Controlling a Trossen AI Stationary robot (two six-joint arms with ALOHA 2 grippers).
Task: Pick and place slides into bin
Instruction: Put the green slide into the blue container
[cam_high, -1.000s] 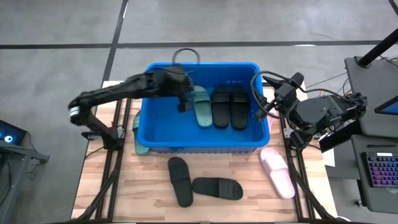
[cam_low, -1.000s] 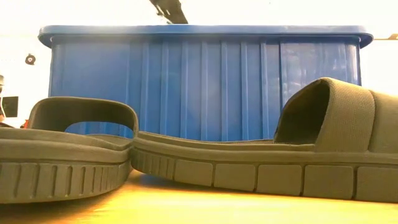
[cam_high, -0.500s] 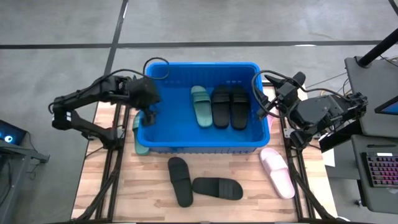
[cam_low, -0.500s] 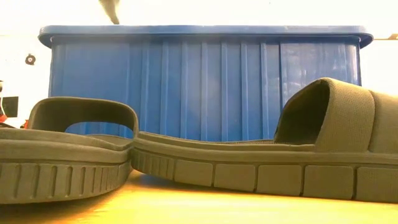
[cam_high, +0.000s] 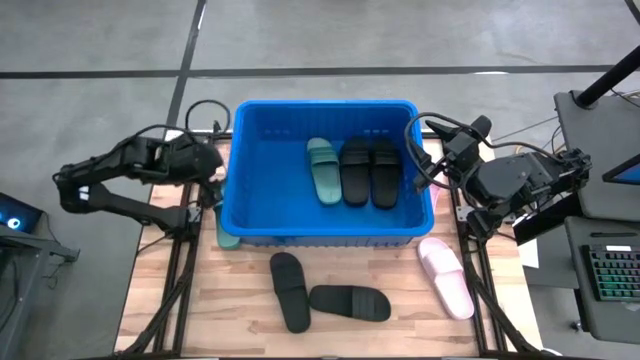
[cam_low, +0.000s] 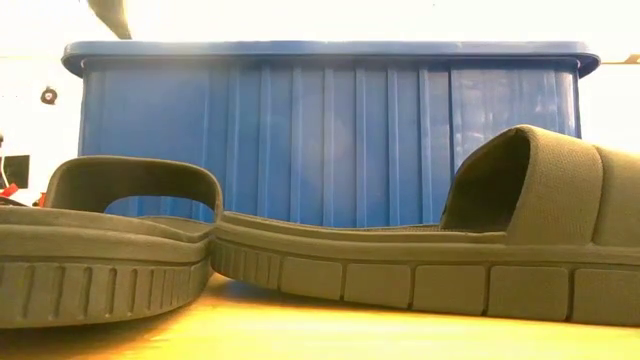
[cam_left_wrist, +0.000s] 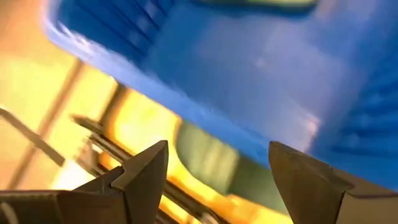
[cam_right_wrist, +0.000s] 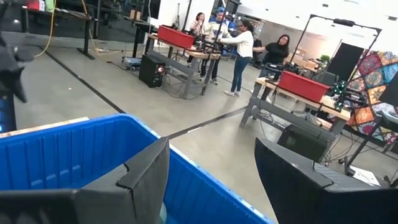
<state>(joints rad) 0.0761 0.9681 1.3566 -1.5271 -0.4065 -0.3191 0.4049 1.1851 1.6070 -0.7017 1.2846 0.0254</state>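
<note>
Left tool (cam_high: 213, 170) open-fingered beside the bin (cam_high: 325, 236), outside it

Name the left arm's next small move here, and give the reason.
Probably lower the open left gripper onto the sage green slide that peeks out on the table beside the bin's left wall. The gripper is empty and hangs just outside that wall, nearly above the slide. One green and two black slides already lie in the bin, so this is the nearest one left for that arm.

Left pincer (cam_high: 212, 165) open; right pincer (cam_high: 418, 150) open.
</note>
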